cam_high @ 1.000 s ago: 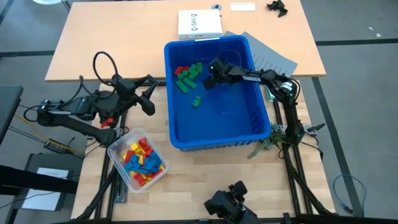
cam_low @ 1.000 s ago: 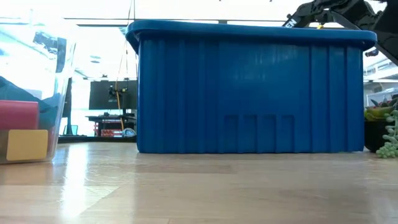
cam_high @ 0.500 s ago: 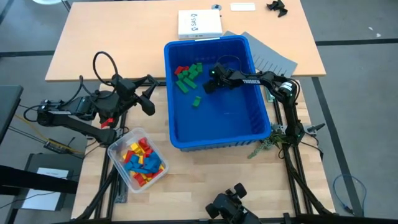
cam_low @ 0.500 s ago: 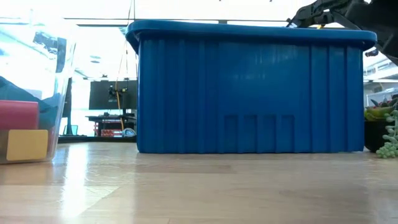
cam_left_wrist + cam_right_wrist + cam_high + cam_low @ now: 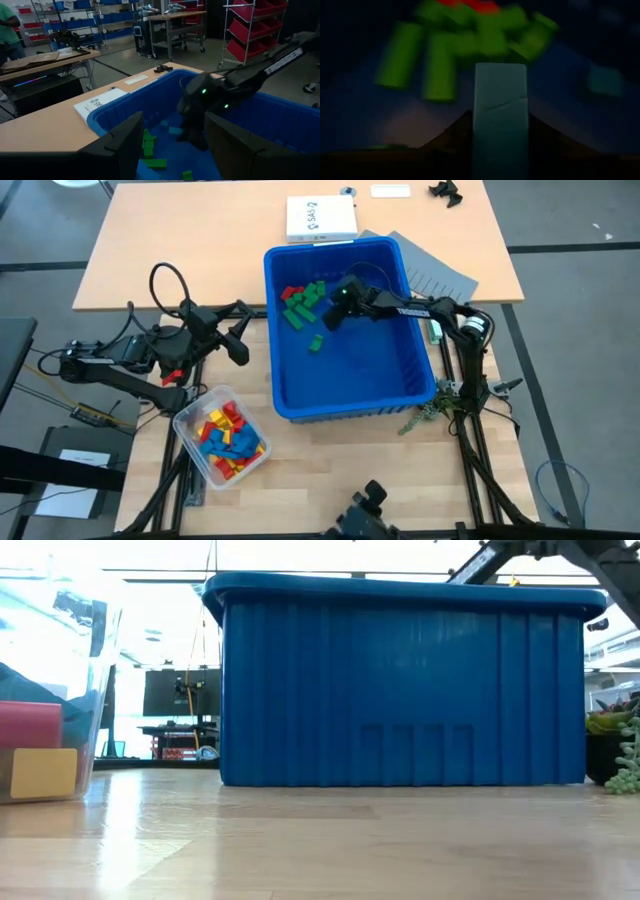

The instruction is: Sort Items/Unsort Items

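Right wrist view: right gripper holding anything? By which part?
A pale blue block, apparently: it stands upright between the right gripper jaws, pinched at its lower end, top free, near the green blocks. The left gripper holds nothing.

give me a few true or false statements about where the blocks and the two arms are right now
1. The right gripper is inside the blue bin, beside the green blocks. True.
2. The left gripper is reaching into the clear tub. False: it hangs over the table left of the bin, open and holding nothing.
3. The clear tub holds mixed red, yellow and blue blocks. True.
4. The green blocks lie piled in the middle of the bin. False: they sit in its far left corner with a few red blocks, and one green block lies apart.
5. A white box sits on the table beyond the bin. True.
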Robot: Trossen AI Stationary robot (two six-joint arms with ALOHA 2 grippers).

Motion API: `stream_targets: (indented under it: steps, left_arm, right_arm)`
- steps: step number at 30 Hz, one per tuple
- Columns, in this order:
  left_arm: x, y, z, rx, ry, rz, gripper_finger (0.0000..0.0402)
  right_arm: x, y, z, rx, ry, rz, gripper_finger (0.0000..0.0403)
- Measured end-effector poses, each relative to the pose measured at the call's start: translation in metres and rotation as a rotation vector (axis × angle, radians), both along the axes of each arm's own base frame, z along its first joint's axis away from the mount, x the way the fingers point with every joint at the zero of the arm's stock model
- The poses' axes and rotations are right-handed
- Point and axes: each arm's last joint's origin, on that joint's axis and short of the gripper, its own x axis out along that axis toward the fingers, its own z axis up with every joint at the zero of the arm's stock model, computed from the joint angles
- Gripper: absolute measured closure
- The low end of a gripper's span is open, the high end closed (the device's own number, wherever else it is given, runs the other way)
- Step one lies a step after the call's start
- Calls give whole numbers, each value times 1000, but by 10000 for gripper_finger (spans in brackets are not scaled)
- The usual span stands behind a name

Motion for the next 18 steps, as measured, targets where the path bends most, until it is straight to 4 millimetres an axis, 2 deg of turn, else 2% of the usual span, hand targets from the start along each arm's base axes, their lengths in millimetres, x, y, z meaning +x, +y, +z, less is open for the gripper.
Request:
stream_targets:
  steps: [5,9,12,18]
  left_arm:
    - [0,0,0,0,0,0,183]
    - [0,0,0,0,0,0,183]
    - [0,0,0,0,0,0,183]
    - [0,0,0,0,-1,0,183]
  right_arm:
    - [10,31,38,4,-140,157,270]
    - [22,62,61,1,-240,293,265]
    - [33,88,73,4,-308,377,265]
    - [54,136,82,100,-456,530,269]
